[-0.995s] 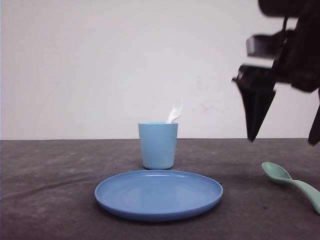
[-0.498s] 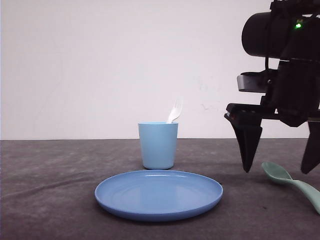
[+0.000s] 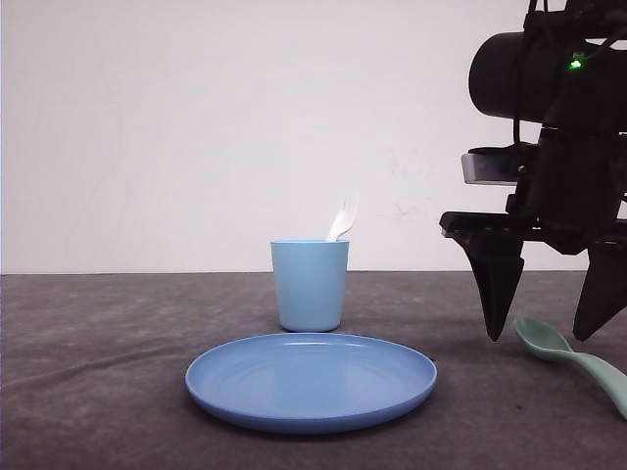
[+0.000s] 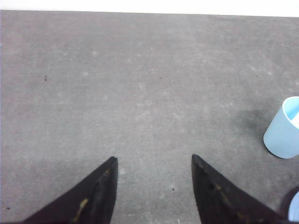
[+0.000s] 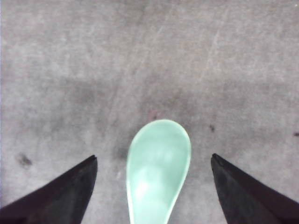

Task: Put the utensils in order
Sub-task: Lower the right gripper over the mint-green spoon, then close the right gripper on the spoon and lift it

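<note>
We have the right pincer (image 3: 547, 338) spread wide and poised over the mint-green spoon (image 5: 158, 169), whose bowl lies on the grey table (image 3: 98, 372) midway between the two fingers, touching neither. To grip it well, we should sink until the tips flank the spoon, then close squarely. The white fork (image 3: 343, 217) already stands in the light blue cup (image 3: 310, 285). Our left pincer (image 4: 154, 161) hangs open above bare tabletop.
</note>
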